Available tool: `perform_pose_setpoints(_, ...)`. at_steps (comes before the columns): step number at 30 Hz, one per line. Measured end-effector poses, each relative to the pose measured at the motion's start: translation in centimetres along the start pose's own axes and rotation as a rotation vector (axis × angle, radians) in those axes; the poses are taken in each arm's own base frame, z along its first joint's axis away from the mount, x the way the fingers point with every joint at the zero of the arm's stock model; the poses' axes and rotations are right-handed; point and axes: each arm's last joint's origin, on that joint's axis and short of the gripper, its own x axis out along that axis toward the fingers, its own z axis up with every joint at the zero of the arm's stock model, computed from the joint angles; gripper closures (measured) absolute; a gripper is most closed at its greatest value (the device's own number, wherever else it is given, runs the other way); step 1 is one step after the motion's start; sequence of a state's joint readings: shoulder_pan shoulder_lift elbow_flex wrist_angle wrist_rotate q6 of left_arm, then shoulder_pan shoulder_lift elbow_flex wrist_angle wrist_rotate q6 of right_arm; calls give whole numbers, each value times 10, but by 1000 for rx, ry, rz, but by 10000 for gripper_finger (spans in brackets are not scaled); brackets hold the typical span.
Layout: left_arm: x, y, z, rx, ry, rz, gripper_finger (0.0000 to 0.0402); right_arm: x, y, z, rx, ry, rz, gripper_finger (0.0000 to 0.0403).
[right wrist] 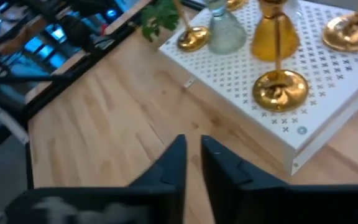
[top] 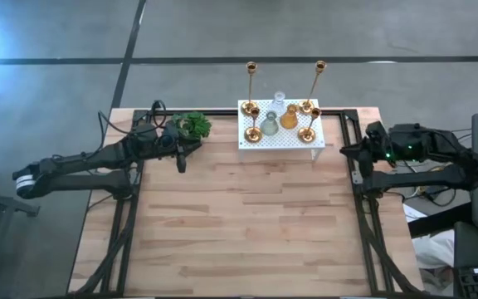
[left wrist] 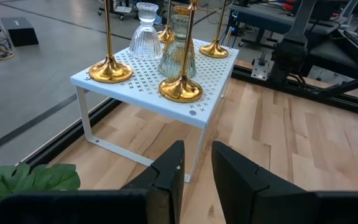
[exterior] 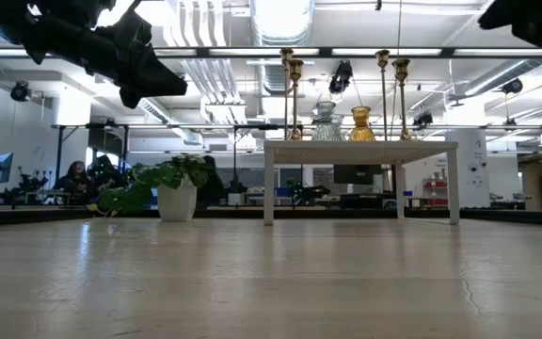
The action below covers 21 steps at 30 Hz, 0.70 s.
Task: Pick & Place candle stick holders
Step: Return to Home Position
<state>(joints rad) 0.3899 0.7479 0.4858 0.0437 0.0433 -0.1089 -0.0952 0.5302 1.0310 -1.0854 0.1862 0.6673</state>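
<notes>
Four gold candlesticks stand on their round bases on the white perforated stand (top: 285, 143) at the table's far middle: two at its far corners (top: 250, 106) (top: 307, 105), two at its near corners (top: 253, 134) (top: 307, 134). Between them stand a clear glass holder (top: 279, 101), a pale green one (top: 270, 125) and an amber one (top: 289, 118). My left gripper (top: 181, 163) hangs above the table left of the stand, partly open and empty. My right gripper (top: 345, 151) hangs right of the stand, shut and empty. Both point toward the stand.
A green leafy plant (top: 192, 124) in a white pot (exterior: 177, 201) stands left of the stand, close to my left gripper. The stand rests on thin white legs (exterior: 269, 184). Black rails (top: 351, 133) frame the table's edges. Bare wooden tabletop (top: 247, 224) lies in front of the stand.
</notes>
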Motion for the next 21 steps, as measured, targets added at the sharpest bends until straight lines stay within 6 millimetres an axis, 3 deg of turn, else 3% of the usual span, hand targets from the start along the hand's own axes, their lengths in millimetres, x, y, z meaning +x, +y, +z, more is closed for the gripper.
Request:
perform_pose_setpoints(3,0,0,0,0,0,0,316,-6,-7,-9,-76,-16,45,386)
perform_pose_setpoints(8,0,0,0,0,0,0,316,-11,-23,-30,-188,-36,127,394)
perform_pose_setpoints(12,0,0,0,0,0,0,316,-9,-29,-46,-279,-43,298,395)
perform_pose_setpoints(17,0,0,0,0,0,0,316,3,-32,-63,-408,-133,556,395)
perform_pose_setpoints(21,0,0,0,0,0,1,316,24,-40,-79,-418,-224,608,395)
